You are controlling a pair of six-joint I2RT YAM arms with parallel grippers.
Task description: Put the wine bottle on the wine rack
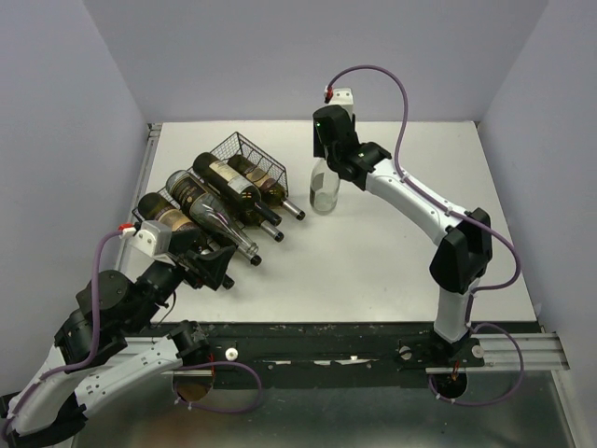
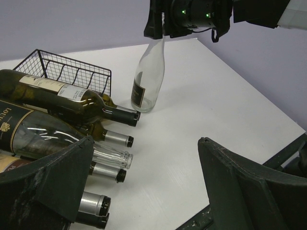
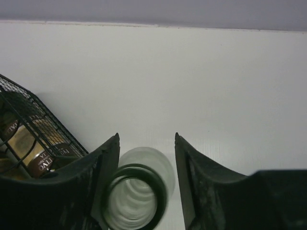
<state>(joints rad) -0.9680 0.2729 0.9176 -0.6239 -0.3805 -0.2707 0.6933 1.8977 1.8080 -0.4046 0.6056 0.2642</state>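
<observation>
A clear wine bottle (image 1: 323, 191) with a dark label stands upright on the white table, just right of the black wire wine rack (image 1: 248, 147). My right gripper (image 1: 328, 154) hangs over the bottle's top. In the right wrist view the bottle's mouth (image 3: 132, 201) lies between the spread fingers of my right gripper (image 3: 146, 136), against the left one, with a gap to the right one. My left gripper (image 2: 146, 140) is open and empty, high over the table. The bottle (image 2: 148, 76) and rack (image 2: 62, 72) also show in the left wrist view.
Several dark and clear bottles (image 1: 224, 201) lie on the rack with necks pointing to the front right. Purple walls close the table's back and sides. A black rail (image 1: 326, 341) runs along the near edge.
</observation>
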